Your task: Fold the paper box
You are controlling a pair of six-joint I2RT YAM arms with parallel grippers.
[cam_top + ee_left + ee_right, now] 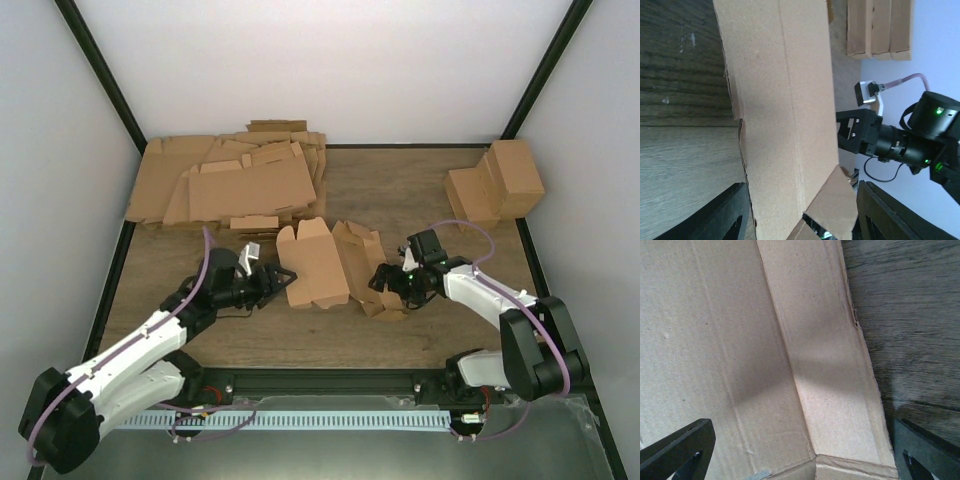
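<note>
Two grippers (283, 277) (386, 281) — paper box (320, 266) between.

Right wrist view: paper box (740, 340) runs off top and left edges — fingers (677, 447) of my right gripper (800, 440) cropped at bottom; contact possibly hidden.

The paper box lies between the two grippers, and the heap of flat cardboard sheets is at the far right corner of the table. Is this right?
Not quite: the top external view shows the heap of flat cardboard sheets at the far left corner of the table. The paper box does lie between the left gripper and the right gripper.
</note>
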